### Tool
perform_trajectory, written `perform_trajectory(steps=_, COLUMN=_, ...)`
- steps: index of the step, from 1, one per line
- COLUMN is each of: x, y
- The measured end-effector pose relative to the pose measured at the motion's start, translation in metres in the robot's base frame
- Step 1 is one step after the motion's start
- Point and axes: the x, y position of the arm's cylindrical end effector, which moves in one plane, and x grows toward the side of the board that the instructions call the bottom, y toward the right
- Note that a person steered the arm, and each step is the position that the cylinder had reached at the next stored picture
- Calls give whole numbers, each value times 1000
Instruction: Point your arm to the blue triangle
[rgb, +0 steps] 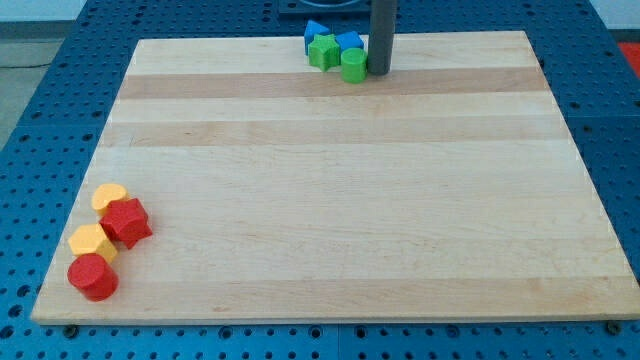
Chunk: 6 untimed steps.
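A dark grey rod at the 12 o'clock edge

The only part of my body that shows is one straight rod. It is round like a thick pipe and dark grey, almost black. Its sides are smooth and plain, with no marks, screws or cables on them. One side has a soft, lighter shine running down it. The rod is the same width all the way down. My tip (379, 72) is the flat bottom end. The top of the rod is cut off by the edge of the view.
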Motion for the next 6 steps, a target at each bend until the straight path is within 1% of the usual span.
perform_trajectory(steps=1, x=41, y=-16)
perform_trajectory(steps=2, x=51, y=-75)
perform_trajectory(steps=3, x=19, y=-147)
perform_trajectory(steps=4, x=-47, y=-169)
perform_trajectory(steps=5, x=-85, y=-165)
perform_trajectory(steps=6, x=-85, y=-159)
